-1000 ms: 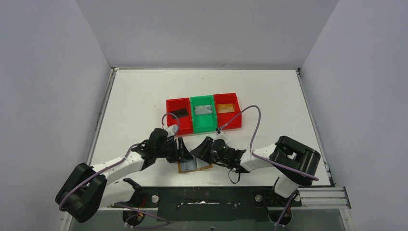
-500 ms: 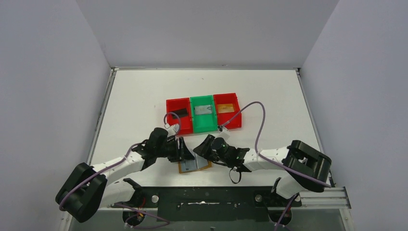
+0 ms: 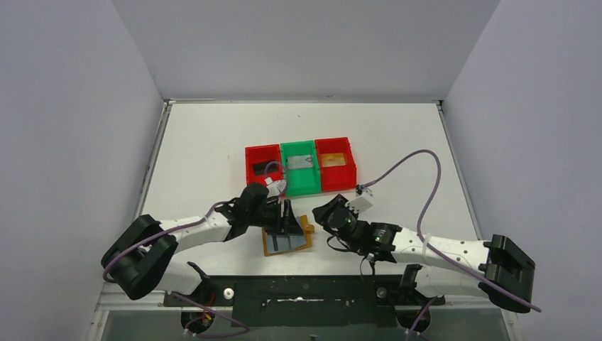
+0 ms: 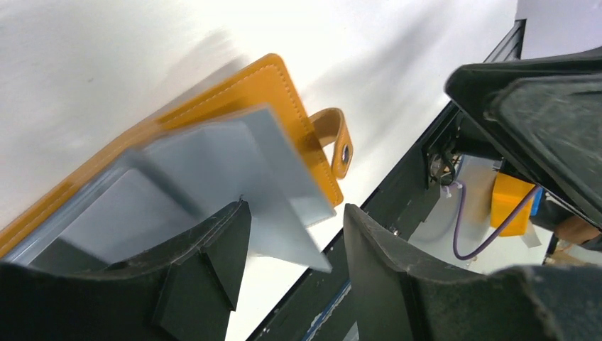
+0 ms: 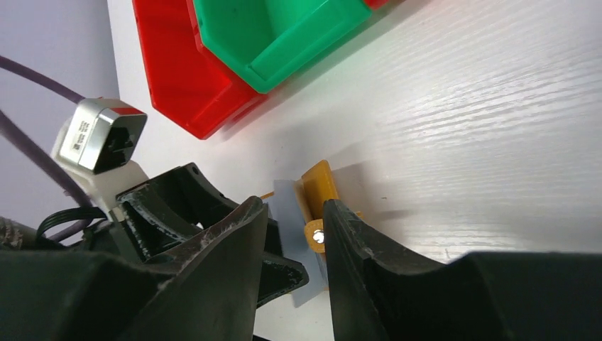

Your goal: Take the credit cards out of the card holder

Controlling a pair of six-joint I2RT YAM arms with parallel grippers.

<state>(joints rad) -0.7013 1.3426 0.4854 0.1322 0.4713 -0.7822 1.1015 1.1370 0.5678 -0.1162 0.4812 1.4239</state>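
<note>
Left hand (image 3: 289,220), lower centre-left of the top view: fingers parted, straddling a pale grey sheet (image 4: 234,163) that juts past the orange stitched edge. Cannot tell whether it is pinched or only touched.

Card holder (image 3: 285,246): lies open on the bench (image 3: 206,142), lower centre, under that hand. Its tab (image 4: 334,138) sticks out to the right.

Right hand (image 3: 321,212): just right of the tab, fingers narrowly apart, tab seen in the gap. Cannot tell whether it grips.

Row of bins (image 3: 302,186): red, green, red, just above centre.
</note>
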